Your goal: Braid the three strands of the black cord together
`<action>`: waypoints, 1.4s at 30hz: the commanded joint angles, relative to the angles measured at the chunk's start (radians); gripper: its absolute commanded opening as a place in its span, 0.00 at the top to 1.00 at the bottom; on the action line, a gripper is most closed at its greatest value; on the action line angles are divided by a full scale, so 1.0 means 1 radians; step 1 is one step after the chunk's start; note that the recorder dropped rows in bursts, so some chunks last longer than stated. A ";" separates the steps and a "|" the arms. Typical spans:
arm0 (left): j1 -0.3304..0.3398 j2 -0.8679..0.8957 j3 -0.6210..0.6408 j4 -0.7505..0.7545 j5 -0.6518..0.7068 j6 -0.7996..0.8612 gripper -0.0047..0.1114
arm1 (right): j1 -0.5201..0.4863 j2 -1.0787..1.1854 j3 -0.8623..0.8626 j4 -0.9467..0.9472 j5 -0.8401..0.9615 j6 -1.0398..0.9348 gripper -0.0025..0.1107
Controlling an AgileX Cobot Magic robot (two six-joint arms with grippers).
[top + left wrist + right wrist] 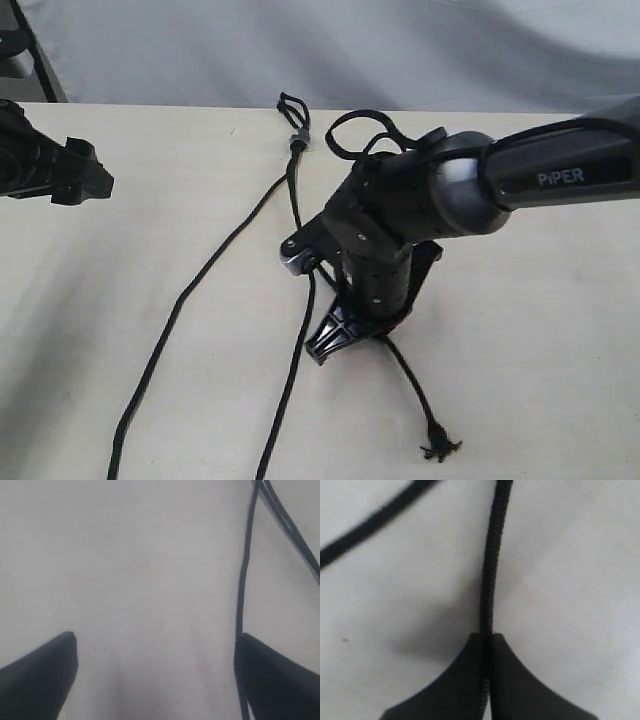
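The black cord lies on the pale table (pixel 540 330), its small grey band (pixel 297 140) at the far side with short loops (pixel 292 104) above it. The three strands fan toward the near edge: the left strand (pixel 190 290), the middle strand (pixel 297 360) and the right strand (pixel 415 395), which ends in a frayed tip (pixel 438 447). My right gripper (pixel 340 335) (pixel 487 637) is low over the table and shut on the right strand (pixel 491 575); another strand (pixel 370 522) runs beside it. My left gripper (pixel 70 172) (pixel 156 640) is open at the far left, holding nothing, with a strand (pixel 243 590) next to one finger (pixel 275 680).
The right arm's thicker smooth black cables (pixel 360 125) loop above its wrist near the grey band. A grey backdrop (pixel 400 50) rises behind the table's far edge. Dark equipment (pixel 20 50) stands at the back left corner.
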 commanded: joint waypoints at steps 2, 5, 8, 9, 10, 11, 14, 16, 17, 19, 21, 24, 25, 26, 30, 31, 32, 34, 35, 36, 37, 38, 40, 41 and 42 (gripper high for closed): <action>0.005 -0.010 0.005 -0.033 -0.001 0.001 0.27 | -0.155 -0.071 0.011 -0.029 0.029 0.021 0.98; 0.005 -0.010 0.005 -0.034 -0.001 0.001 0.27 | -0.232 -0.093 0.011 -0.029 0.015 0.021 0.98; 0.005 -0.010 0.005 -0.035 -0.001 0.001 0.27 | -0.283 -0.115 -0.004 0.041 0.023 0.015 0.98; 0.005 -0.010 0.005 -0.035 -0.001 0.001 0.27 | -0.289 -0.125 -0.011 0.075 0.023 -0.008 0.98; 0.005 -0.010 0.005 -0.035 -0.001 0.001 0.27 | -0.289 -0.135 -0.018 0.124 0.023 -0.046 0.98; 0.005 -0.010 0.005 -0.035 -0.001 0.001 0.27 | -0.289 -0.143 -0.027 0.158 0.023 -0.080 0.98; 0.005 -0.010 0.005 -0.035 -0.001 0.001 0.27 | -0.260 -0.173 -0.055 0.313 0.023 -0.210 0.98; 0.005 -0.010 0.005 -0.035 -0.001 0.001 0.27 | -0.231 -0.186 -0.074 0.410 0.023 -0.267 0.98; 0.005 -0.010 0.005 -0.035 -0.001 0.001 0.27 | -0.215 -0.189 -0.083 0.451 0.023 -0.296 0.98; 0.005 -0.010 0.005 -0.035 -0.001 0.001 0.27 | -0.182 -0.189 -0.093 0.501 0.010 -0.334 0.98; 0.005 -0.010 0.005 -0.037 -0.001 0.001 0.27 | -0.145 -0.184 -0.093 0.533 -0.008 -0.336 0.98; 0.005 -0.010 0.007 -0.035 0.000 0.001 0.27 | -0.085 -0.167 -0.093 0.533 -0.034 -0.336 0.98; 0.005 -0.010 0.007 -0.035 0.000 0.001 0.27 | -0.070 -0.159 -0.093 0.535 -0.049 -0.329 0.98; 0.005 -0.010 0.007 -0.035 0.000 0.001 0.27 | -0.056 -0.151 -0.093 0.543 -0.062 -0.321 0.98; 0.005 -0.010 0.007 -0.040 0.000 0.001 0.27 | -0.018 -0.120 -0.093 0.585 -0.128 -0.319 0.98; 0.005 -0.010 0.007 -0.042 0.000 0.001 0.27 | -0.009 -0.111 -0.093 0.601 -0.143 -0.319 0.98; 0.005 -0.010 0.007 -0.042 0.000 0.001 0.27 | -0.006 -0.102 -0.093 0.615 -0.155 -0.319 0.98; 0.005 -0.010 0.007 -0.042 0.000 0.001 0.27 | -0.006 -0.085 -0.093 0.692 -0.173 -0.319 0.98; 0.005 -0.010 0.007 -0.042 0.000 0.001 0.27 | -0.006 -0.079 -0.093 0.734 -0.179 -0.321 0.98; 0.005 -0.010 0.007 -0.042 0.000 0.001 0.27 | -0.006 -0.073 -0.093 0.756 -0.187 -0.321 0.98; 0.005 -0.010 0.007 -0.042 0.000 0.001 0.27 | -0.006 -0.064 -0.093 0.786 -0.191 -0.323 0.98; 0.005 -0.010 0.007 -0.042 0.000 0.001 0.27 | -0.006 -0.059 -0.093 0.822 -0.200 -0.331 0.98; 0.005 -0.010 0.007 -0.042 0.000 0.001 0.27 | -0.006 -0.045 -0.095 0.885 -0.199 -0.344 0.98; 0.005 -0.010 0.007 -0.042 0.000 0.001 0.27 | -0.006 -0.042 -0.098 0.917 -0.199 -0.348 0.98; 0.005 -0.010 0.007 -0.042 0.000 0.001 0.27 | -0.006 -0.035 -0.097 0.953 -0.199 -0.352 0.98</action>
